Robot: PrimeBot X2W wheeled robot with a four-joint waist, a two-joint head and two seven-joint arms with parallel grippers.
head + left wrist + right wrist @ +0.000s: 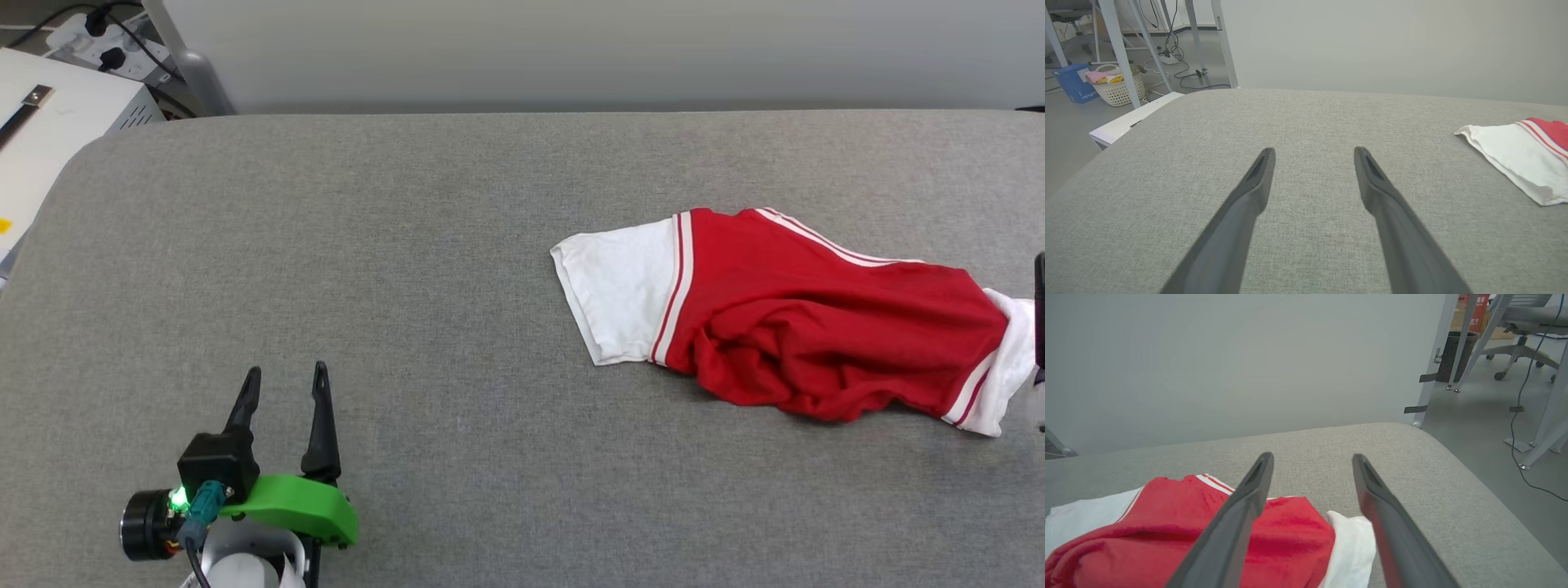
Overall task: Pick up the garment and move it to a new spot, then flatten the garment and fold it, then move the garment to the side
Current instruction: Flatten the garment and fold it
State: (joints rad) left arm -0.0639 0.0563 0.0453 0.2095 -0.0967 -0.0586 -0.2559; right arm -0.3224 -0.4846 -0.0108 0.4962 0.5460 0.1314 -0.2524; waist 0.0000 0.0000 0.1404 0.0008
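The garment (816,318) lies crumpled on the right half of the grey padded table (408,245). It is red with white sleeves and striped trim, and one white sleeve (620,298) is spread toward the middle. No lettering shows. My left gripper (286,369) hovers open near the front left, far from the cloth, with nothing between its fingers (1314,150). The white sleeve (1523,157) sits at the right edge of the left wrist view. My right gripper (1312,456) is open and hovers over the garment's right end, with no cloth between its fingers.
A white cabinet (49,139) and a power strip (98,41) stand off the table's back left corner. On the floor to the left are a laundry basket (1118,85) and a blue box (1073,81). To the right are a dark bin (1459,355), frame legs and a cable. A grey wall runs behind the table.
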